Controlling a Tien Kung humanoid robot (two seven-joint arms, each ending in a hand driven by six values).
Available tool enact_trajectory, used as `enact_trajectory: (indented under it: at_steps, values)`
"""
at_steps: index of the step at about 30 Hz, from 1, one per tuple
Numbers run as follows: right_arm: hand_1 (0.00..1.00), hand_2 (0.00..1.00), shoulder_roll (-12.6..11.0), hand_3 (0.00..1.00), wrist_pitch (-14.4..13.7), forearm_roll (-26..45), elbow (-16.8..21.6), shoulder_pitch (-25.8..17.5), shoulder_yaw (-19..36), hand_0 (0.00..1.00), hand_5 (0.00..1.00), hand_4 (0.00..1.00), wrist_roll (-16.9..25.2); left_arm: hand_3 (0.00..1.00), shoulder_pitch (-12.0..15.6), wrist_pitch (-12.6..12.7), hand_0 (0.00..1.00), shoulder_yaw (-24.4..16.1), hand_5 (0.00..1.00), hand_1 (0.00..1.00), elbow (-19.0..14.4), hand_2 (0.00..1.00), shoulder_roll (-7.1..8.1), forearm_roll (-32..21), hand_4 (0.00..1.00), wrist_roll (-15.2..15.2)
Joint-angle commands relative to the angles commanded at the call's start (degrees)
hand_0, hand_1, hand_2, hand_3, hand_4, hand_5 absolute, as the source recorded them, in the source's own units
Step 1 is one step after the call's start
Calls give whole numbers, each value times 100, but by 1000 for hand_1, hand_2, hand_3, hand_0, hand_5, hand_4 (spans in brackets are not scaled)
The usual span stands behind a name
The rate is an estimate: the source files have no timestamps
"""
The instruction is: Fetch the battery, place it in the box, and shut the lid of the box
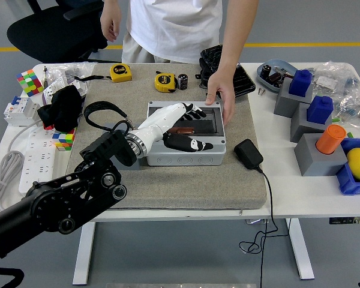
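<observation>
We are pressing our left hand [179,126] flat on the lid [198,123] of the grey box [185,150], which is sitting on the grey mat [186,180] in the middle of the bench [306,192]. Our fingers [195,111] are lying spread and extended across the dark translucent lid, gripping nothing, with the thumb stretched along the front edge. The lid is looking nearly or fully down. An orange shape, probably the battery [181,129], is showing through the lid just beside our palm, so we are judging it to be inside the box. A person's hand [221,99] is resting on the far right corner of the box, apparently steadying it.

To finish closing well, we are wanting to push straight down near the front edge, where a latch would likely be, rather than sliding the box across the mat. We are keeping pressure even so the lid seats on both sides. Our right arm is not showing.
</observation>
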Motion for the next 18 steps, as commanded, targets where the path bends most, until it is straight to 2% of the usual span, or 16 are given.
enact_trajectory:
  at_steps: [5, 11, 15, 16, 18]
  values:
    - [620, 659, 5, 559, -1, -9, 1, 4, 10, 508, 505, 942, 3, 714, 58, -15, 640, -81, 469, 704, -107, 674, 28, -15, 997, 4]
    - [620, 659, 10, 559, -4, -7, 0, 13, -2, 504, 505, 942, 6, 718, 295, 77, 648, -605, 475, 706, -378, 676, 32, -65, 997, -149]
    - [620, 659, 15, 559, -2, -6, -3, 12, 7, 504, 505, 942, 6, 718, 622, 310, 648, -1129, 475, 706, -497, 676, 9, -391, 997, -476]
    - [620, 659, 15, 559, -2, -5, -4, 13, 6, 504, 504, 941, 5, 708, 720, 405, 613, -1268, 478, 699, -519, 672, 2, -528, 998, -601]
    - [620, 659, 15, 559, 0, 2, -9, 10, 4, 504, 504, 941, 4, 708, 924, 561, 613, -1568, 478, 699, -562, 672, -14, -788, 998, -819]
